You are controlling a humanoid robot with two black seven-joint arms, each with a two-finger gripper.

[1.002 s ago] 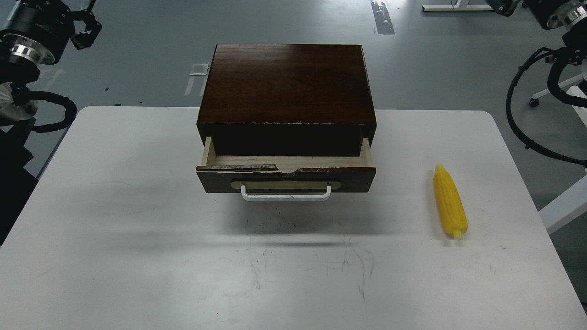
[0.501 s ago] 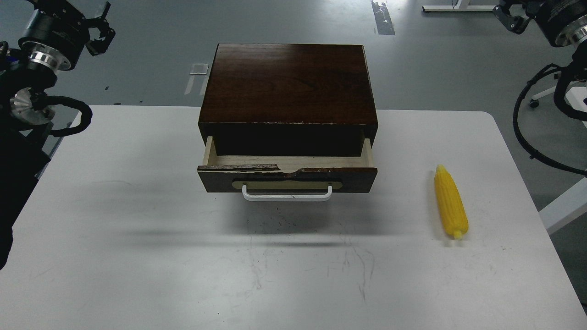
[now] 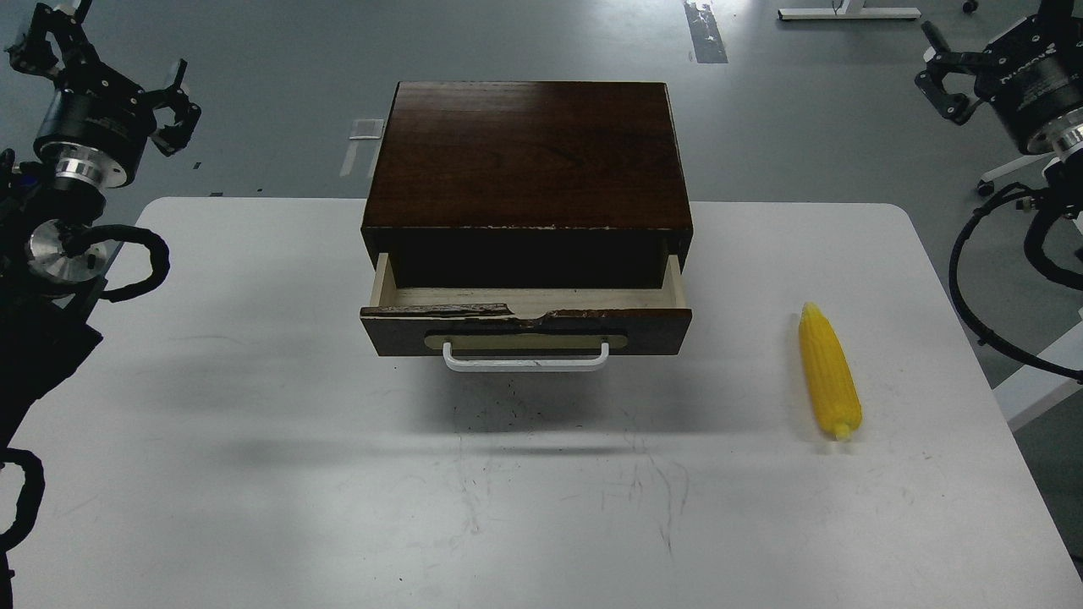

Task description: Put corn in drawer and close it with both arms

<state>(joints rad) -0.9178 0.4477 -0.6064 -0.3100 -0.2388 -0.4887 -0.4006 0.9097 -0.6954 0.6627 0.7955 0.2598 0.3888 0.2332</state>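
The yellow corn lies on the white table, right of the drawer, tip pointing away from me. The drawer, with a dark front, white handle and chipped top edge, is pulled partly out of the dark wooden cabinet; the pale inside that shows is empty. My left gripper is open and empty above the far left table corner. My right gripper is open and empty over the floor beyond the far right corner. Both are far from the corn and the drawer.
The cabinet stands at the table's far middle. My black arm links and cables hang along the left edge and the right edge. A white chair base stands on the floor at the right.
Both arms have swung: the right gripper has come down into view at the top right, and the left gripper has dropped a little with both claws showing. The corn and drawer have not moved.
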